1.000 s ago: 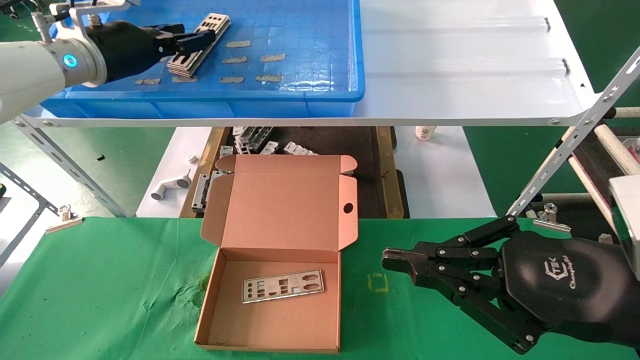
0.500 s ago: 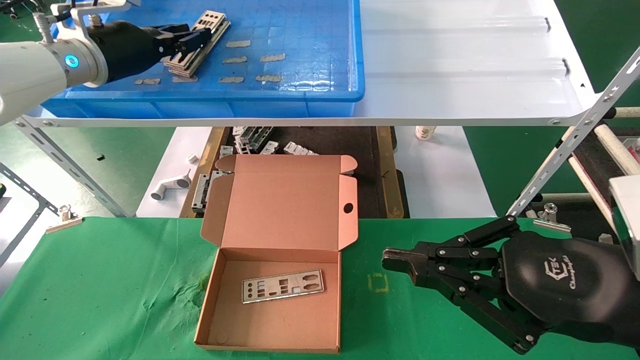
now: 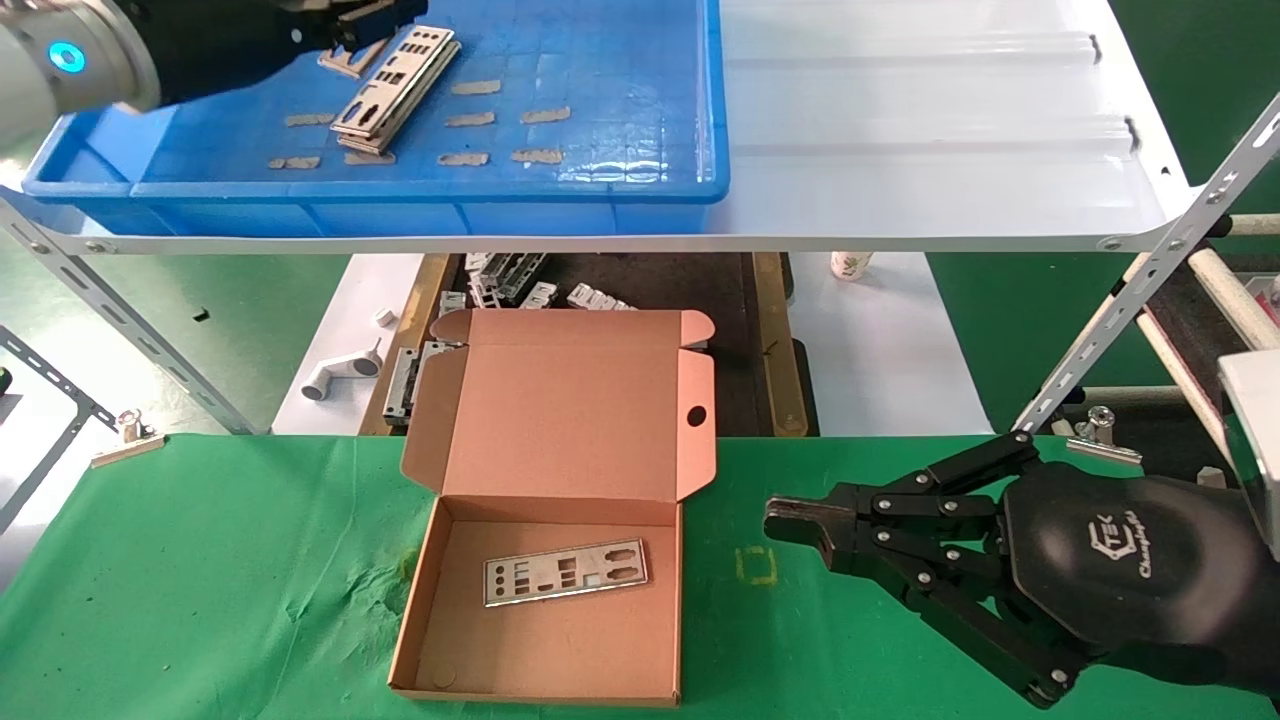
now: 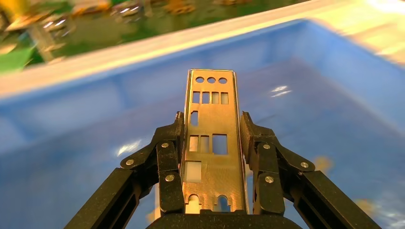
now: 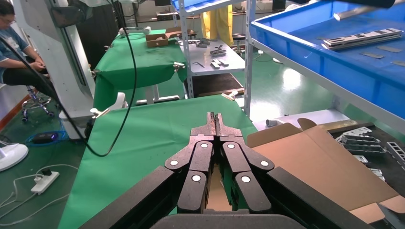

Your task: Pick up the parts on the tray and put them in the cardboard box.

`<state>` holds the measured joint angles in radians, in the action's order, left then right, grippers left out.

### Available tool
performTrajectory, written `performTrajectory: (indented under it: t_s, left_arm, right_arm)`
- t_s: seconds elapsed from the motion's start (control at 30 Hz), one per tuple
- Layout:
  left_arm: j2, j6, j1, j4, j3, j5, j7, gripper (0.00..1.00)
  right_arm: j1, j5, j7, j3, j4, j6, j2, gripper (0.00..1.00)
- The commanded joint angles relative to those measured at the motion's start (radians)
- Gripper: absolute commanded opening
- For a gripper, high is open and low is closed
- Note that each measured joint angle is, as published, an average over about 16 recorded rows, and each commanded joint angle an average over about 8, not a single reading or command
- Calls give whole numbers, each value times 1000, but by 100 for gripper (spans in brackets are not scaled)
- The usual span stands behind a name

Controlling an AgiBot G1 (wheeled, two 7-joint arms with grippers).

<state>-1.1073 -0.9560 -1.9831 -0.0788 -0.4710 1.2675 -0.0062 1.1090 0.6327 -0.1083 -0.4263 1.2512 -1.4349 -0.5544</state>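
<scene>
Left tool [image 4: 210,143]: pinching one part [image 4: 210,138] above the tray [image 3: 400,205], near its far left corner.
Right tool [image 3: 790,522]: pressed together, hovering over the bench [image 3: 200,600] beside the cardboard box [image 3: 560,640].

Tray: large shallow blue plastic tray [image 3: 620,190] on the white metal shelf [image 3: 930,130], far left, behind the box.
Stack: thin silver punched metal plates [image 3: 395,85] in the tray.
Box: open brown cardboard box [image 3: 545,640] on the green-covered worktop [image 3: 200,600], one plate [image 3: 565,572] inside.
</scene>
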Motion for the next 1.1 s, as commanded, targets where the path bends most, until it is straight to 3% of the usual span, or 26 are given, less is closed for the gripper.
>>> performTrajectory:
  t_s: [0.03, 0.27, 0.43, 0.83, 1.1]
  left_arm:
    - [18, -57, -9, -16, 0, 0, 16, 0]
    - [112, -474, -11, -91, 11, -41, 116, 0]
    - [151, -632, 22, -176, -9, -62, 217, 0]
    - [300, -630, 266, -618, -220, -204, 303, 0]
    - [280, -547, 408, -645, -336, -87, 367, 0]
  right_arm:
    - [0, 0, 0, 0, 0, 0, 0, 0]
    - [0, 0, 0, 0, 0, 0, 0, 0]
    - [0, 0, 0, 0, 0, 0, 0, 0]
    - [0, 0, 0, 0, 0, 0, 0, 0]
    - [0, 0, 0, 0, 0, 0, 0, 0]
